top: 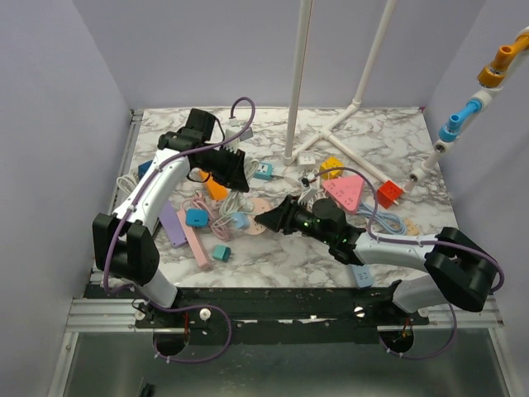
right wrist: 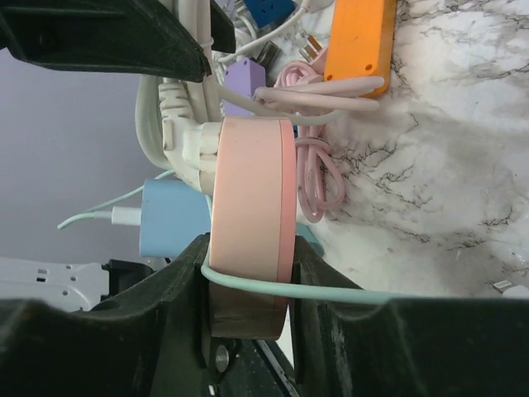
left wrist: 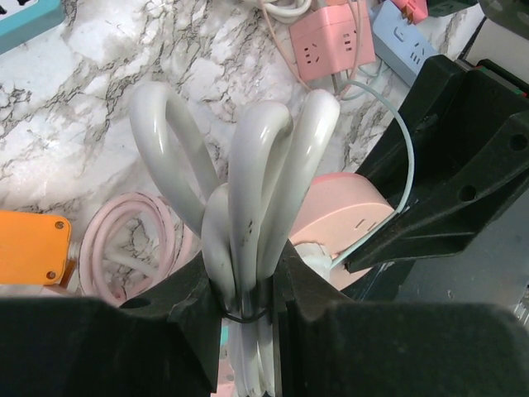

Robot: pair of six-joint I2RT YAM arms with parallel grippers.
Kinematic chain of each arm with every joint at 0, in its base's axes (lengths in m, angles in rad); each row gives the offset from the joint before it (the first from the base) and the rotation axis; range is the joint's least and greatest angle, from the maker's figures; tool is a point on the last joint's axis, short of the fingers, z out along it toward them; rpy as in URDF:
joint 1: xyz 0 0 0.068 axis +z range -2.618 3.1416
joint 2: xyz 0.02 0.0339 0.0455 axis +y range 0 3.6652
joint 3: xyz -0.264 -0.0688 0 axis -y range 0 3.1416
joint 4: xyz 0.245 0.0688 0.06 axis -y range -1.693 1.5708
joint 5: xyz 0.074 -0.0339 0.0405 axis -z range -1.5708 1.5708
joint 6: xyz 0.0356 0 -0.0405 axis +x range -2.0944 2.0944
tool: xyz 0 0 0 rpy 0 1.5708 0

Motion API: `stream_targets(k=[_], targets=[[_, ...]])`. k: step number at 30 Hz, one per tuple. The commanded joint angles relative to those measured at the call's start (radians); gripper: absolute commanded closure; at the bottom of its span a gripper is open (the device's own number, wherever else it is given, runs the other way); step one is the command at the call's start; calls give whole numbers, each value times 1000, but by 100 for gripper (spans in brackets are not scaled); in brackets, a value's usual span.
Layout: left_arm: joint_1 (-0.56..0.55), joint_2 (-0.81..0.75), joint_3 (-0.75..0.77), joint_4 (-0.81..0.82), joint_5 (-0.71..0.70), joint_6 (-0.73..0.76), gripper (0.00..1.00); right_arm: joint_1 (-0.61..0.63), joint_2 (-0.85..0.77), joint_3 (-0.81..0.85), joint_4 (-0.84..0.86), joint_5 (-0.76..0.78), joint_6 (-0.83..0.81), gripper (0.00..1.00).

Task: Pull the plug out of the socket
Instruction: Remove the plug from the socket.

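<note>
A round pink socket [right wrist: 248,207] stands on edge, clamped between the jaws of my right gripper [right wrist: 248,269]. A white plug [right wrist: 186,149] sits in its left face, still inserted. The plug's white cable is a tied bundle of loops [left wrist: 248,190], and my left gripper [left wrist: 245,285] is shut on it just above the socket [left wrist: 351,219]. In the top view the left gripper [top: 235,172] and right gripper [top: 269,220] meet at the socket [top: 261,205] mid-table. A pale green cable [right wrist: 347,294] crosses the right jaws.
An orange power strip [right wrist: 359,37], a coiled pink cable [right wrist: 312,178] and a light-blue cube adapter [right wrist: 173,217] lie close by. A pink cube socket [left wrist: 331,41], a pink triangular socket [top: 345,192], purple and pink strips [top: 175,225] and a white stand [top: 296,91] crowd the table.
</note>
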Motion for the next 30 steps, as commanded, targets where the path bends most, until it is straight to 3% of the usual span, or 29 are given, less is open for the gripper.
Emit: stream_targets(k=[1,2,4,6,7,16,24,27,30], targets=[[-3,-2,-4,24,15,0,94,1,-57,24,27,-13,-3,76],[-3,0,-2,24,4,3,86,1,-62,25,17,-6,-4,77],[-3,-1,5,20,-19,11,53,1,-66,34,-5,-1,-10,80],[-2,-7,28,4,-50,30,10,1,-69,66,-68,13,-28,83],[-1,-15,44,-8,-63,49,2,2,-71,85,-106,20,-36,83],[40,-131,246,-264,9,362,2,-17,-83,203,-431,130,-70,86],[42,-357,132,-361,-31,738,2,-39,-23,386,-709,147,-82,87],[26,-478,32,-301,32,850,1,-44,11,458,-772,124,-74,86],[-94,-619,-163,-187,-48,964,1,-46,41,531,-830,88,-64,87]])
